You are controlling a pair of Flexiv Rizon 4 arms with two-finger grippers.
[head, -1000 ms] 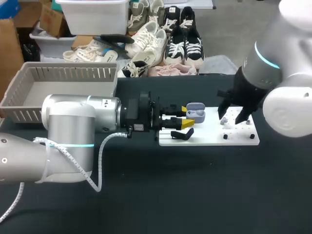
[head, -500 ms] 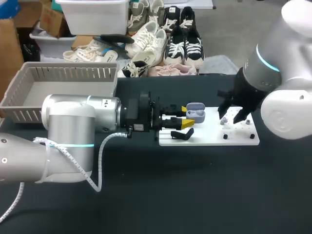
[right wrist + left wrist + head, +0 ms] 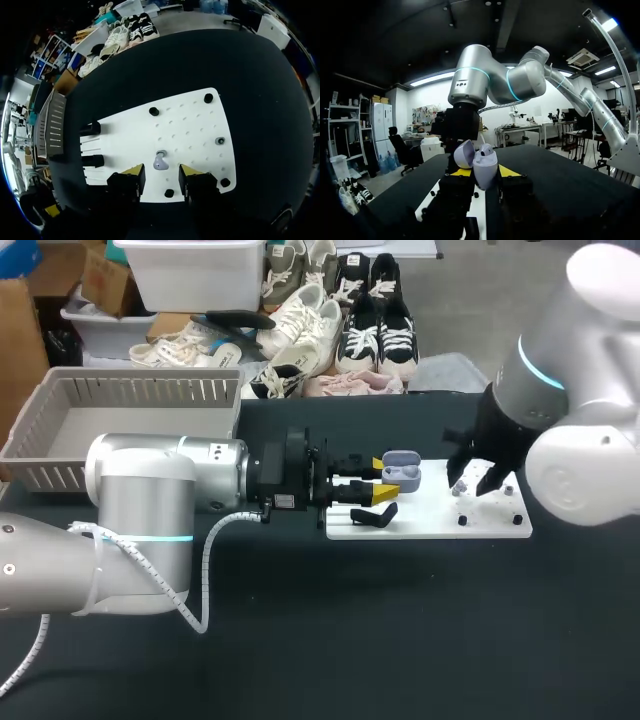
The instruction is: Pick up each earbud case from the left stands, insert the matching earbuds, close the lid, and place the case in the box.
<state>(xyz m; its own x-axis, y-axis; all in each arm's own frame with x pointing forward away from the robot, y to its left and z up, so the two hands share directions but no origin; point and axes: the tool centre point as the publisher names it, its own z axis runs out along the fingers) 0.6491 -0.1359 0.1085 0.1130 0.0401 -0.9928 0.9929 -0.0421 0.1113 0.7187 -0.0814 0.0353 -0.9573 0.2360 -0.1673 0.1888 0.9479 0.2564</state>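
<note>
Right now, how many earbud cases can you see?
1. The lilac earbud case, lid open, is gripped in the left hand above the white board. More could be hidden behind the arms.

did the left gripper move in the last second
No. The left gripper holds the same spot at the white board's left edge, earbud case in its jaws.

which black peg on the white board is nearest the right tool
The peg between the right tool's fingers, next to the lavender earbud; others sit farther out.
</note>
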